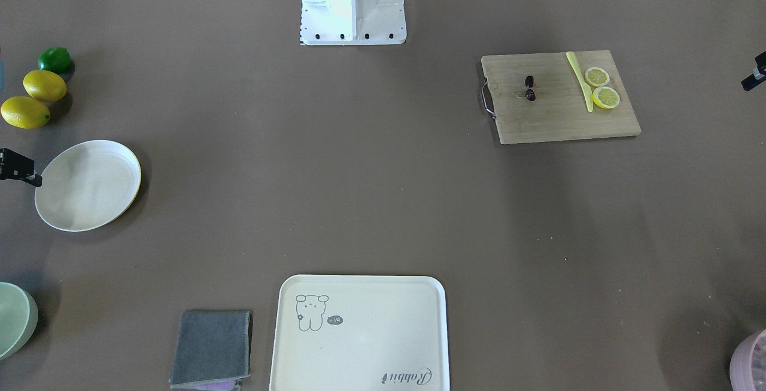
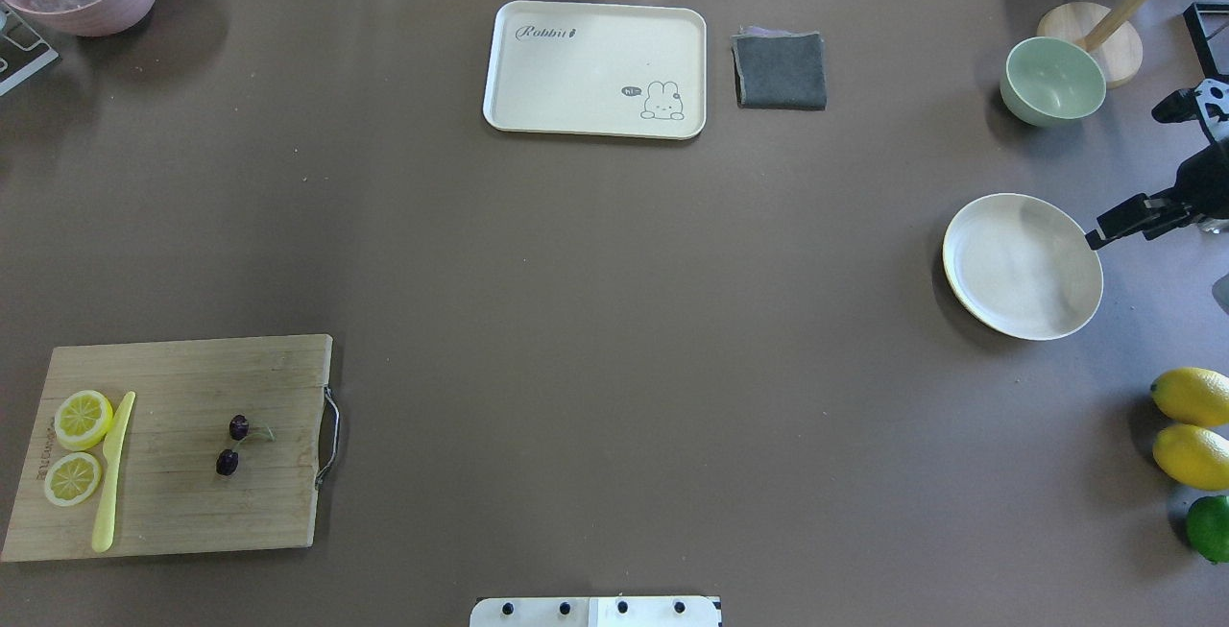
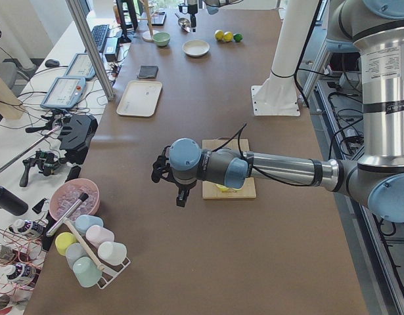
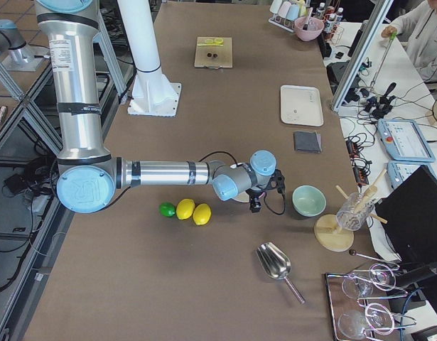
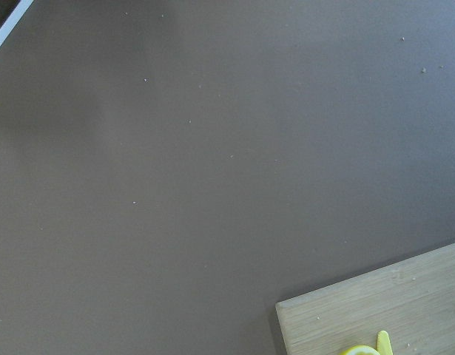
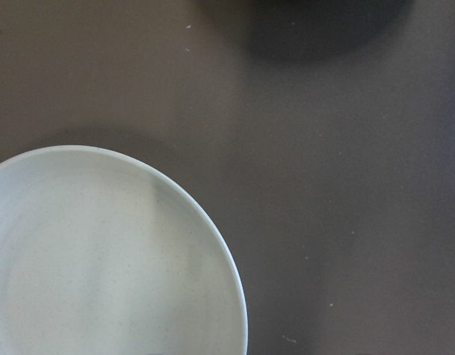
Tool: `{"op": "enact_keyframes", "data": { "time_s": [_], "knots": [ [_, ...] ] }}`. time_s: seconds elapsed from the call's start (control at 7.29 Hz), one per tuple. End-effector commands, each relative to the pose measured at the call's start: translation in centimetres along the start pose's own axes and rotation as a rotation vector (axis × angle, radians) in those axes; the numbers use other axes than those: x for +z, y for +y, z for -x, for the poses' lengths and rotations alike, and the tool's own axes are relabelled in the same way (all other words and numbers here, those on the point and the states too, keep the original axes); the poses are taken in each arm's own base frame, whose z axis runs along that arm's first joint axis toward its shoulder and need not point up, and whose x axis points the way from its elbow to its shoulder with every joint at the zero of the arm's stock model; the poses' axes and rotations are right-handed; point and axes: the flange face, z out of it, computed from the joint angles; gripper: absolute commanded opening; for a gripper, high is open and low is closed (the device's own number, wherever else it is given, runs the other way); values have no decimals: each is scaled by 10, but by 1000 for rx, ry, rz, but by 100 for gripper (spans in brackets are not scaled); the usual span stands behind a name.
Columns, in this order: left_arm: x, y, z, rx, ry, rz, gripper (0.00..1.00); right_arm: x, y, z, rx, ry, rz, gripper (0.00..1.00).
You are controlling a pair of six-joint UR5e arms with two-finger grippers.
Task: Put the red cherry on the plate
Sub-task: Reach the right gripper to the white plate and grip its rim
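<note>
Red cherry on wooden cutting board near lemon slices, well apart from plate. Right gripper just beside plate rim, left gripper near board. Can't tell finger spread on either.

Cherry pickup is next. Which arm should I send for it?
Left. The red cherry lies on the cutting board on the robot's left side, and the left gripper hangs beside that board. The right gripper sits by the plate, far across the table.

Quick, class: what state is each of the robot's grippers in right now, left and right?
Left gripper: cannot be told.
Right gripper: cannot be told.
</note>
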Motion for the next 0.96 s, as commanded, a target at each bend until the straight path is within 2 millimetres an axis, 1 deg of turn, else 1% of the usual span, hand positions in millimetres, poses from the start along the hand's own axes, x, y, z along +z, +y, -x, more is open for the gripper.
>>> {"op": "enact_keyframes", "data": {
  "time_s": [0.0,0.14,0.27,0.41,0.82],
  "knots": [
    [1,1,0,-2,-1,2,98,23,-6,9,-20,-3,29,81],
    [1,1,1,-4,-3,2,98,28,-5,12,-25,-3,37,74],
    [1,0,2,-5,-3,3,98,29,-5,11,-25,1,37,53],
    [3,0,2,-7,-3,6,98,29,-5,12,-28,0,37,1],
    [4,0,5,-12,-3,7,98,30,-10,21,-39,-8,38,0]
  ]
}}
